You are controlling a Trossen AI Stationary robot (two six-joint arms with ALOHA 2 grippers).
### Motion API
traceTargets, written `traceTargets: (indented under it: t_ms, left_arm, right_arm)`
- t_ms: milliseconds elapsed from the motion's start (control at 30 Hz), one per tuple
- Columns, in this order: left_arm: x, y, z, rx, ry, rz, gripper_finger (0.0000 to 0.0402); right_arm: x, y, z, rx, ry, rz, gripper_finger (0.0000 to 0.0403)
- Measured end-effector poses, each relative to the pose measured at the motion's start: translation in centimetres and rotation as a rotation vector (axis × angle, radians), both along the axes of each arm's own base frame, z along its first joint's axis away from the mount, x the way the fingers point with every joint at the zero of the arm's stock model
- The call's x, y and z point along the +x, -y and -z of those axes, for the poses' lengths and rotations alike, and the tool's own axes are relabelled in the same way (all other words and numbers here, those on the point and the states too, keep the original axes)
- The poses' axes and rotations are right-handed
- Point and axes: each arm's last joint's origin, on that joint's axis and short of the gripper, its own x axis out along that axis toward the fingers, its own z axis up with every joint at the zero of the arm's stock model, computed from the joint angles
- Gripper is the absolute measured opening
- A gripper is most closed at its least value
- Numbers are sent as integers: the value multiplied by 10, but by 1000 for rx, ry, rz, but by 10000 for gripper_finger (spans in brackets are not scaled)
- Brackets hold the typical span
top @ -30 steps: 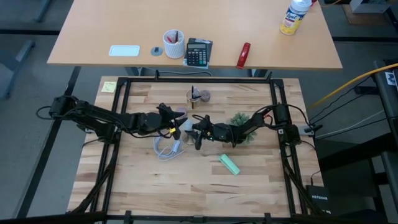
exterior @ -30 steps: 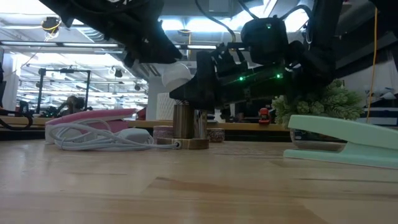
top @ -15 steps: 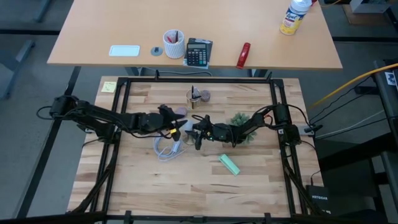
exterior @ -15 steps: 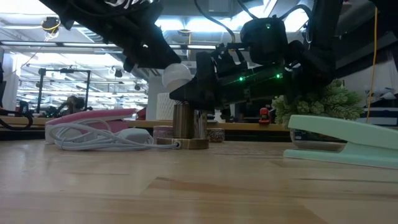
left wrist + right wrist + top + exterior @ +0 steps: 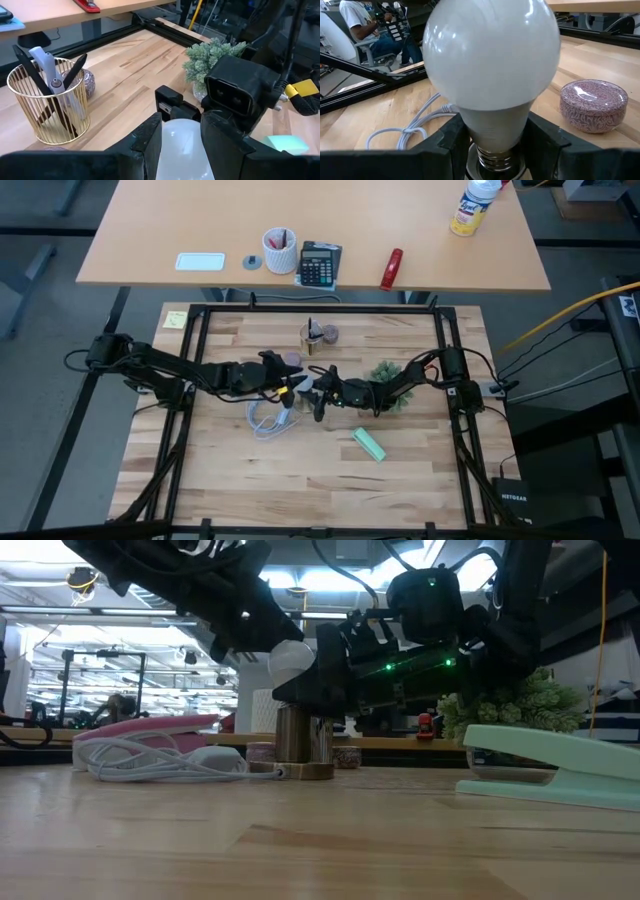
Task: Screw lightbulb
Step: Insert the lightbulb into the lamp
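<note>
Pinching the lightbulb (image 5: 490,65): left fingers (image 5: 150,145) just over its fragile, slippery glass dome, right fingers (image 5: 455,137) half-closed, hugging its sturdier neck.

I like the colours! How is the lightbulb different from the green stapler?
The lightbulb is white and round; the stapler is mint green and long. The lightbulb is up in the air, gripped by the right gripper; the stapler lies flat, untouched. Both are over the wooden table.
</note>
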Motion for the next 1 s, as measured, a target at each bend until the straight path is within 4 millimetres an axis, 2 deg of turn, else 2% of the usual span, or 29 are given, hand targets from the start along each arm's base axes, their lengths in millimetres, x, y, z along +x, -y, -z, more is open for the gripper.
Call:
traceTargets:
  t_ms: [333,433,733,1000]
  left_arm:
    - [-1,7,1,13,-12,27,127]
    - [-1,8,1,11,-15,35,127]
    - [-1,9,3,5,-23,49,127]
    - [-1,9,3,4,-22,47,127]
  right_arm:
    - [0,0,0,-1,-1,-4,159]
    - [0,-1,0,7,1,-8,179]
    - [0,0,3,14,-17,-10,273]
    - [0,-1,1,19,-3,-60,289]
